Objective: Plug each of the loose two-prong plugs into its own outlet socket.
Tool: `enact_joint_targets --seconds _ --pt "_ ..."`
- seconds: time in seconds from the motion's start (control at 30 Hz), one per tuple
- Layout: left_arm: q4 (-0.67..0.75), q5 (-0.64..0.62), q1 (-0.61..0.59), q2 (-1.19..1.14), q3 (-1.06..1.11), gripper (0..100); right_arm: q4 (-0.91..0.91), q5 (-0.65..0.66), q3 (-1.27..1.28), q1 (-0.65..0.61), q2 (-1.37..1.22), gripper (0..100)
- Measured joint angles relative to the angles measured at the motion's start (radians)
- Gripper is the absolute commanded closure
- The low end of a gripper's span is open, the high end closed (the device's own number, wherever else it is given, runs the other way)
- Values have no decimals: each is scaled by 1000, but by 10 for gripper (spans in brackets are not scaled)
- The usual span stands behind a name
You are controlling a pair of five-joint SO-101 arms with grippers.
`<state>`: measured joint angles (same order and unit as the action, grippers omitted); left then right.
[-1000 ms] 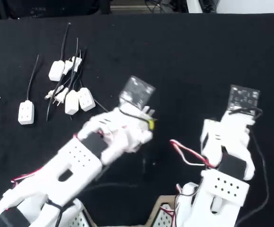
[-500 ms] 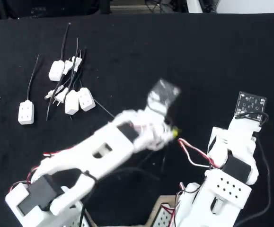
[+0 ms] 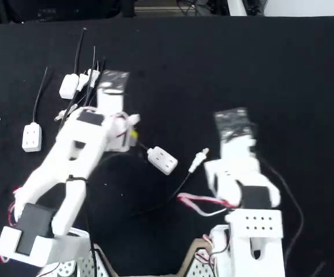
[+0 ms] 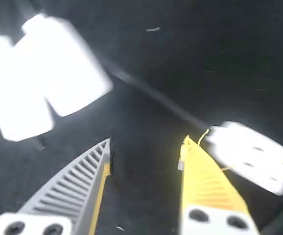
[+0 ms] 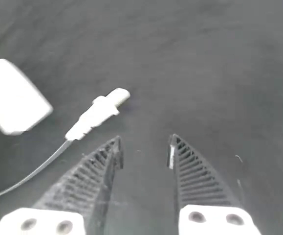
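Right gripper (image 5: 145, 142): fingers spread, nothing between them, low over the table (image 5: 219, 49). A plug (image 5: 98, 115) lies just beside one fingertip, outside the gap. Its wire (image 5: 29, 176) runs off across the open table, away from the arm.

Left gripper (image 4: 146, 147): wide open, empty. A socket (image 4: 253, 156) sits near the yellow finger's tip, not in the gap. Two more sockets (image 4: 43, 83) lie farther off.

High view: the socket and plug lie near each other but apart, between the arms. A pile (image 3: 77, 83) of plugs and sockets sits by the left arm, with a lone socket (image 3: 32, 137) off to its side.

Progress, as I judge it: no pair visibly joined; inside the pile I cannot tell. One pair is staged mid-table. Gripping, aligning and mating are all left.
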<state>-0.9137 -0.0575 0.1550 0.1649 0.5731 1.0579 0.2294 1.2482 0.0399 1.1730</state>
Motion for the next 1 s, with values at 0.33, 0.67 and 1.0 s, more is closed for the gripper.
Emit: enact_joint_targets --seconds 0.33,0.67,1.0 --pt "370 -100 -81 0 262 777 -106 -137 40 -193 -164 846" --pt "381 -133 -80 0 264 777 -127 -344 -187 -201 -628 846" --pt "381 -133 -80 0 264 777 -143 -519 -414 -201 -1010 936"
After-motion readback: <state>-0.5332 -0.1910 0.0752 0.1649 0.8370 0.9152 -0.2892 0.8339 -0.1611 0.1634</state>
